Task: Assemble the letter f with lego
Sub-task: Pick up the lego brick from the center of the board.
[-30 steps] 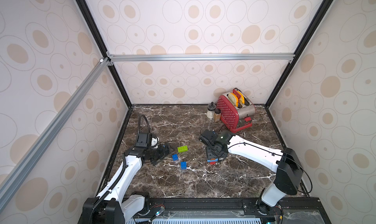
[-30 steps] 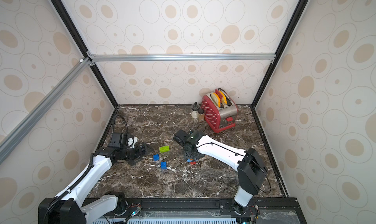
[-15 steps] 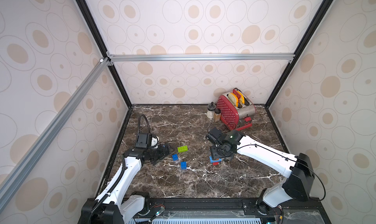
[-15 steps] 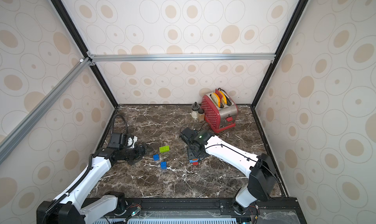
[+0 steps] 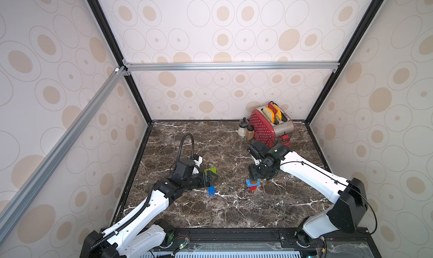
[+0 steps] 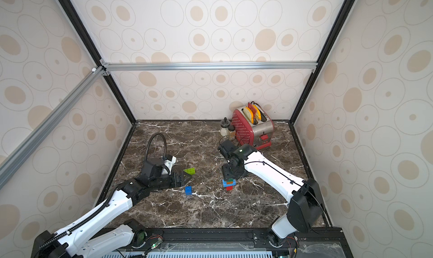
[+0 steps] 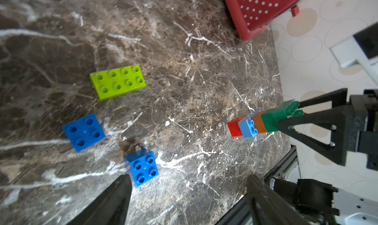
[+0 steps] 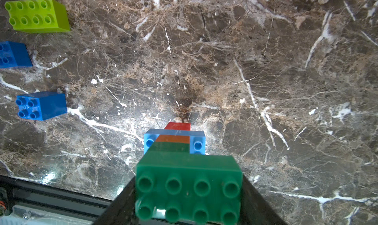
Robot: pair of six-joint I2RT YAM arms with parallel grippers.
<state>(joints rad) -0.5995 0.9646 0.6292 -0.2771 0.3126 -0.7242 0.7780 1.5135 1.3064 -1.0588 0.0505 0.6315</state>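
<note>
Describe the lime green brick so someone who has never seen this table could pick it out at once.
Start at the red toaster at the back of the marble table and come forward toward the left pincer. Just ahead of its tips lies the lime green brick, studs up. It is the only oblong, eight-stud loose piece; the two blue bricks nearby are square, four-stud.

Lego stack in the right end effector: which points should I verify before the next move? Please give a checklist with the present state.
1. Right end effector closed on the dark green top brick: ok.
2. Stack base resting on the table: cannot tell.
3. Left end effector open: ok.
4. Nearest blue brick centred in it: not ok, off to one side.
5. Lime green brick lying free, studs up: ok.
</note>
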